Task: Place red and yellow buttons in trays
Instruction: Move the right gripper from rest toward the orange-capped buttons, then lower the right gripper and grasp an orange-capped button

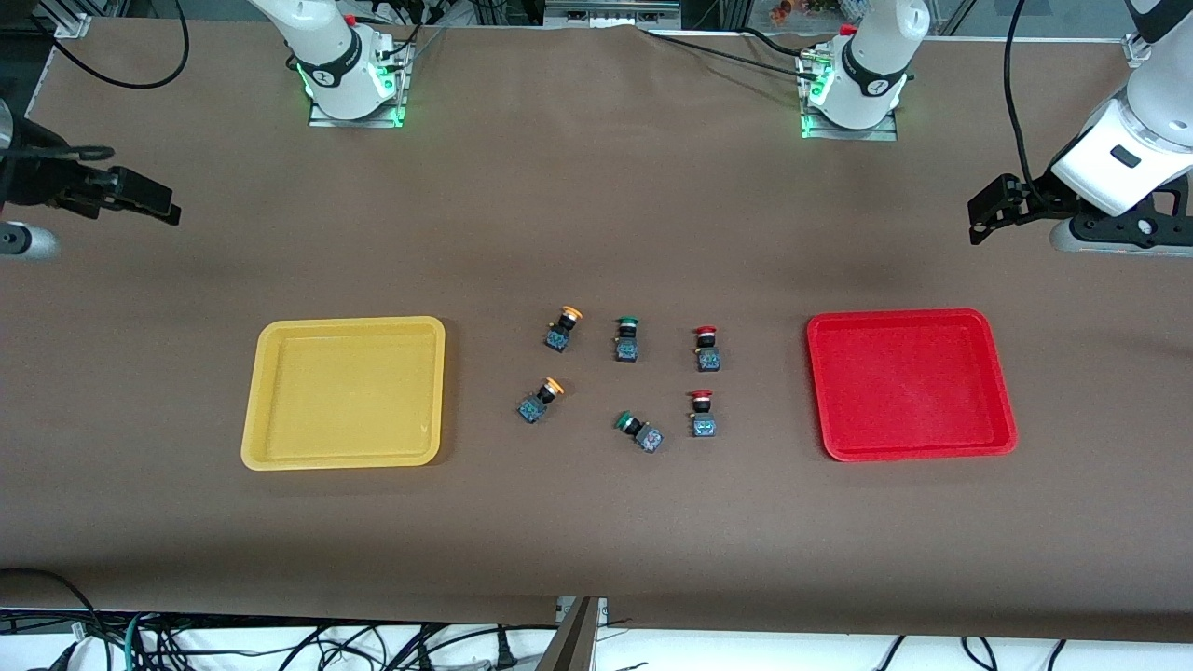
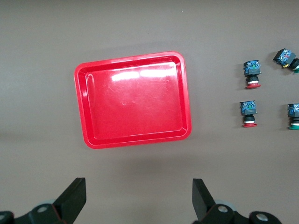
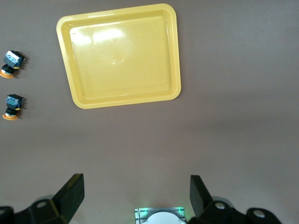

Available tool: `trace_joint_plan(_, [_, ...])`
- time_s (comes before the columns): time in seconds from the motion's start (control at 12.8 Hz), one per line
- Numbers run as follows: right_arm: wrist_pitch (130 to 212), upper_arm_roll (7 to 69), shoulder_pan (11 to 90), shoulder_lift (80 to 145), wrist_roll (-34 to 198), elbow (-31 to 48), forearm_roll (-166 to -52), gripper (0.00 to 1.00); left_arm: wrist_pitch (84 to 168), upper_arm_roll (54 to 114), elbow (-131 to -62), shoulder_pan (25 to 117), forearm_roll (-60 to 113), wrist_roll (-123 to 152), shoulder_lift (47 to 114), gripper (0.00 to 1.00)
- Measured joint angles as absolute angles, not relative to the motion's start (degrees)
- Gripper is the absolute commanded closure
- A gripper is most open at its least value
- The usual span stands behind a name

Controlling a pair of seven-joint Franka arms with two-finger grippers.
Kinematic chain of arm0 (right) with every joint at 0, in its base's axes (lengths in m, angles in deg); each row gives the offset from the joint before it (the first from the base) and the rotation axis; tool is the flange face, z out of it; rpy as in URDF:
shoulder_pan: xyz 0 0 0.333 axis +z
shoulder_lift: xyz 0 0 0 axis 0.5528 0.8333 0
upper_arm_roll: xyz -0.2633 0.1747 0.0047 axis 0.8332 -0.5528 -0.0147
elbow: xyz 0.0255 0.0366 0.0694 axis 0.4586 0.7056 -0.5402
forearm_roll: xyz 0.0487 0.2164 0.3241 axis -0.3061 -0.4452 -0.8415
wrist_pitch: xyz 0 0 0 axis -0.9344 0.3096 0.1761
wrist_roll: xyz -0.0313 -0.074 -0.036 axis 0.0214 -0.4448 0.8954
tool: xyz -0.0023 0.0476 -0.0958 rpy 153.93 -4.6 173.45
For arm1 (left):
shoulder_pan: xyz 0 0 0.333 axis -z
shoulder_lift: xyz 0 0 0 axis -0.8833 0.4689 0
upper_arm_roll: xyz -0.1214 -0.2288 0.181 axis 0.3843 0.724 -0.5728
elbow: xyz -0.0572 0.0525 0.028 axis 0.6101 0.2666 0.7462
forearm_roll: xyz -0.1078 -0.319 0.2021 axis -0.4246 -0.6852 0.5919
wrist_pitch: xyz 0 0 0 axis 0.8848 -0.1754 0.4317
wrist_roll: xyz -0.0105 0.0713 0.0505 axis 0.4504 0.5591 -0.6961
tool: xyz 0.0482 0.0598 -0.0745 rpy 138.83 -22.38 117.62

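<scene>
Six buttons [image 1: 625,387] between trays [image 1: 345,391], well apart from both raised, spread hands [image 2: 138,198].

Buttons [image 1: 626,377] between trays [image 1: 345,392]

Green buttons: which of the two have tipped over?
The green-capped push-button switch nearer the front camera leans over, tilted. The other green-capped switch, between a yellow-capped and a red-capped one, lies on its side too.
</scene>
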State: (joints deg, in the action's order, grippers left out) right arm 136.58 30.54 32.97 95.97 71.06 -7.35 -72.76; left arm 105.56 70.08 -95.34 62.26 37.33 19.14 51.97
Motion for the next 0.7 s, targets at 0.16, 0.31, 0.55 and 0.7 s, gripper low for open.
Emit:
trace_joint_plan(0.16, [138.72, 30.51, 33.00, 98.60, 71.06, -7.34, -71.01, 0.00, 105.56, 70.08, -95.35, 62.26, 37.33, 19.14, 51.97, 0.00])
trace_joint_plan(0.31, [141.49, 30.44, 33.07, 102.10, 71.07, -7.34, -70.46, 0.00, 105.56, 70.08, -95.37, 62.26, 37.33, 19.14, 51.97, 0.00])
trace_joint_plan(0.55, [146.69, 29.98, 34.54, 106.70, 69.16, -7.36, -70.70, 0.00, 105.56, 70.08, -95.38, 62.26, 37.33, 19.14, 51.97, 0.00])
trace_joint_plan(0.7, [150.81, 29.71, 37.70, 110.01, 61.33, -7.31, -71.20, 0.00, 105.56, 70.08, -95.39, 62.26, 37.33, 19.14, 51.97, 0.00])
